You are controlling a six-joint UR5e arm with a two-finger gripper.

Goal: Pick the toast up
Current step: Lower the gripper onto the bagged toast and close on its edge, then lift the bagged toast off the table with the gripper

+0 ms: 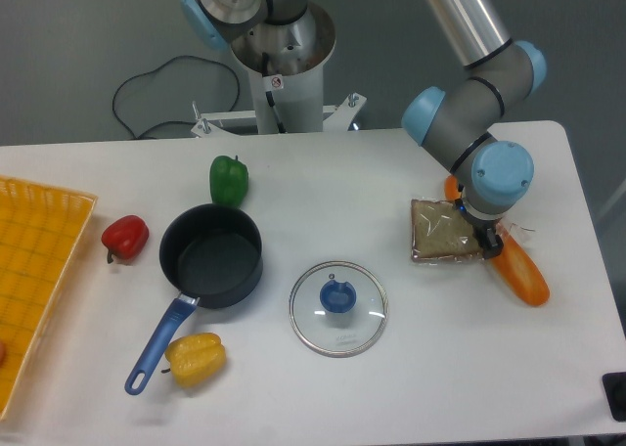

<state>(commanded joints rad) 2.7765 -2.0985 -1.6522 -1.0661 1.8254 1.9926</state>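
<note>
Flat, plastic-wrapped slice of tan toast [445,230] lies on the white worktop [411,387], right side, just beside a long orange loaf [516,269]. End effector [486,238] sits at the toast's right edge; finger spread hidden beneath the blue-capped wrist, cannot tell.

I see the table [293,172] with the robot base [284,65] behind it. At the far left edge sits a tray [34,280]. Just right of the tray lies a pepper [124,237], and behind the pot [211,255] lies another pepper [229,180]. The pot's handle [156,346] points to the front, toward me — its end is close to a third pepper [195,360]. Right of the pot lies the lid [338,308], flat on the table. Far right lies the toast [442,231], and the long loaf [518,273] lies touching its right side. The gripper [486,239] is down at the toast's right edge, between toast and loaf.
</note>
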